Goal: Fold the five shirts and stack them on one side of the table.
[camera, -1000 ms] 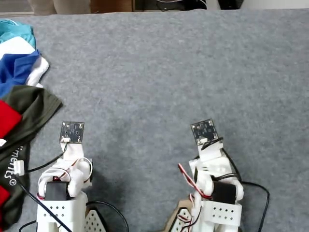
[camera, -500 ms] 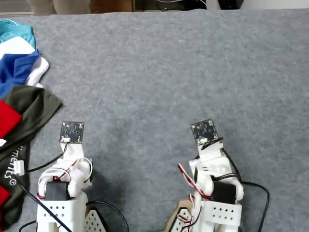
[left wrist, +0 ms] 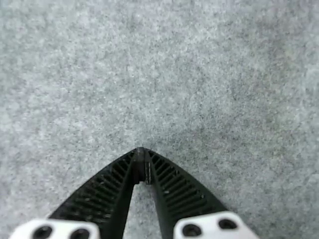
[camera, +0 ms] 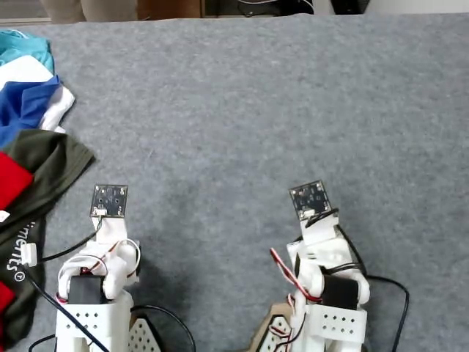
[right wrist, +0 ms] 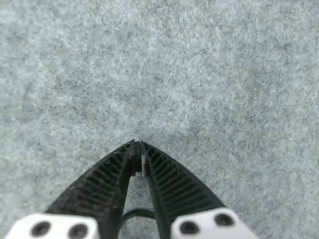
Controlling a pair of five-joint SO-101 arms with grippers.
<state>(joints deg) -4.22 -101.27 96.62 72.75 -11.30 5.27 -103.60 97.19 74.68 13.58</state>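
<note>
A heap of shirts lies at the table's left edge in the high view: a teal shirt at the far corner, a blue and white shirt below it, then a dark olive shirt with a red shirt on it. Both arms are folded back at the near edge, the left one right beside the shirts. My left gripper is shut, its black fingertips touching above bare grey felt. My right gripper is shut too, with nothing between its fingers.
The grey felt table stretches wide from the middle to the right edge. The arm bases and their cables sit at the near edge. Furniture shows beyond the far edge.
</note>
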